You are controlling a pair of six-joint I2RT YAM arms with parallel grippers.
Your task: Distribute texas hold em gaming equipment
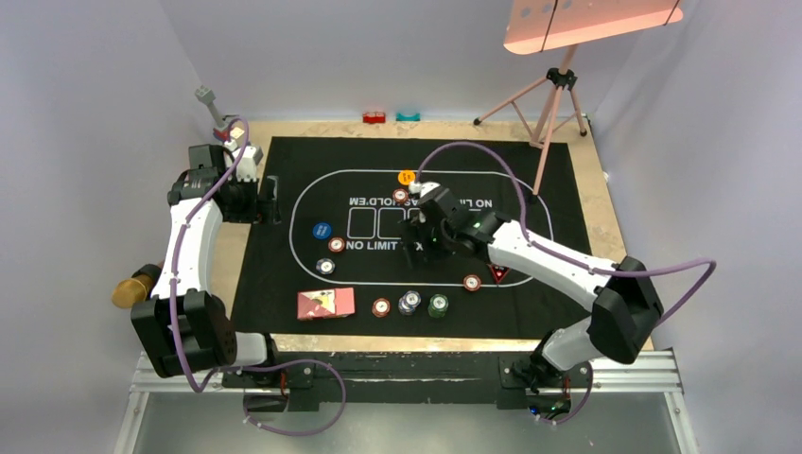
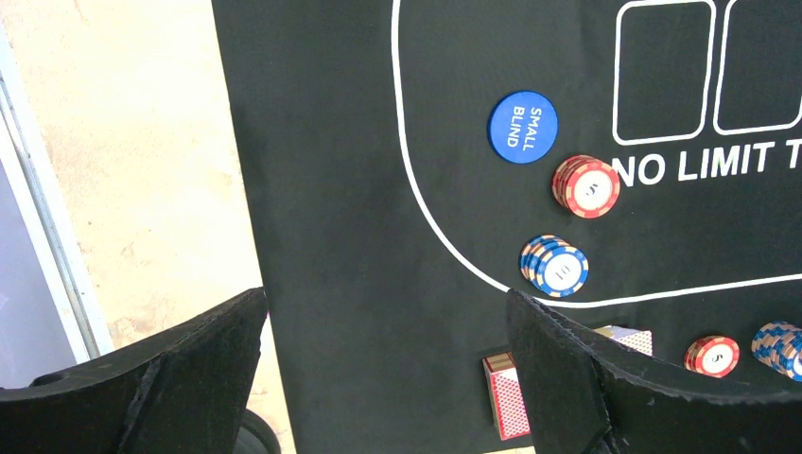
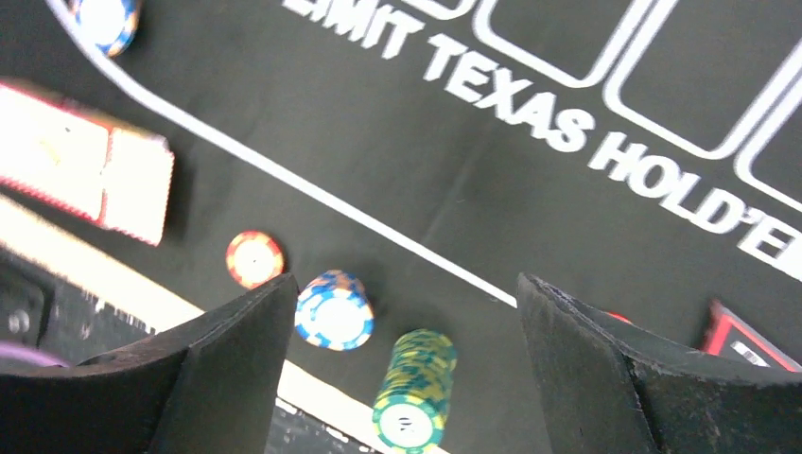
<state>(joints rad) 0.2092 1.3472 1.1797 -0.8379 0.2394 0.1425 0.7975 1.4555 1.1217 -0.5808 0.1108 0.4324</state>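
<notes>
The right gripper (image 3: 405, 284) hangs with its fingers spread wide and nothing between them, above the middle of the black mat (image 3: 378, 142). The left gripper (image 2: 386, 303) is just as wide and just as empty, over the mat's left edge.

Along the mat's near edge wait a green chip stack (image 3: 413, 392), a blue chip stack (image 3: 333, 310) just beside it, a short red chip (image 3: 253, 258) stack and the red-backed cards (image 3: 90, 161). A red-edged triangle marker (image 3: 747, 340) lies toward the near right corner. A blue disc (image 2: 523, 127) with a red chip stack (image 2: 586, 186) and a second blue stack (image 2: 556, 265) sits at the left end of the printed oval; an orange disc (image 1: 407, 177) lies at its far side.

The next pickup probably comes from the near-edge row. Doing it well likely means dropping straight down over one stack, one finger on each side, clear of its close neighbour, and closing low so the pile lifts together rather than toppling.

The mat reads "NO LIMIT TEXAS HOLD'EM". The blue disc reads "SMALL BLIND". The red stack's top chip shows a "5". The orange disc's lettering is too small to read.
</notes>
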